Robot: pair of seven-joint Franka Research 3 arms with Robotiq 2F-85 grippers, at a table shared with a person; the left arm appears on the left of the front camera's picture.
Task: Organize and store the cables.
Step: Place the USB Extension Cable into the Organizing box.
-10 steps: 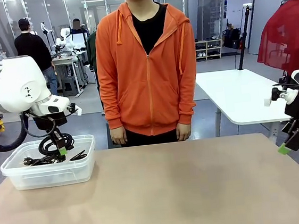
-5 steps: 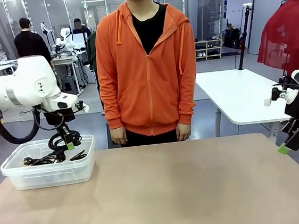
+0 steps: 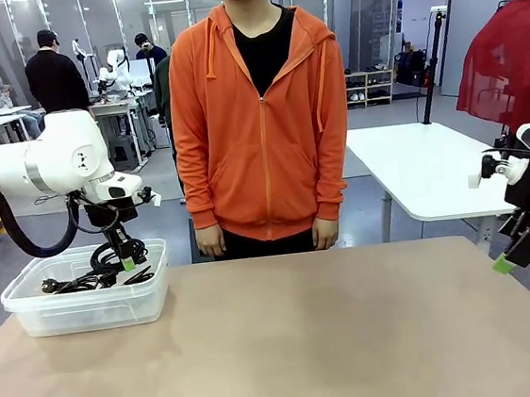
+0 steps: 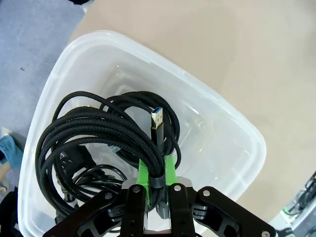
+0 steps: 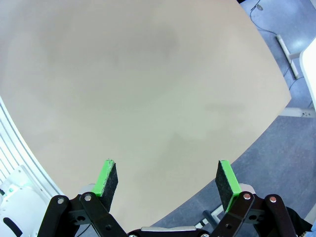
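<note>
A clear plastic bin [image 3: 87, 307] sits at the table's left, holding black coiled cables [image 3: 75, 281]. Over the bin, my left gripper [image 3: 127, 263] is shut on a braided black cable coil [image 4: 98, 128] whose blue USB plug [image 4: 156, 120] sticks up just beyond the green pads [image 4: 169, 168]. More cables [image 4: 79, 170] lie under it in the bin [image 4: 217, 133]. My right gripper [image 3: 510, 258] hangs beyond the table's right edge; in its wrist view the gripper [image 5: 167, 178] stands open over bare tabletop, nothing between its pads [image 5: 106, 175].
A person in an orange hoodie [image 3: 262, 123] stands at the far edge with hands down. The wide beige tabletop [image 3: 309, 346] spreads between bin and right arm. A white table [image 3: 423, 172] stands behind on the right.
My left arm has shifted right and slightly away, carrying the held coil above the bin. The right arm and the person have not moved.
</note>
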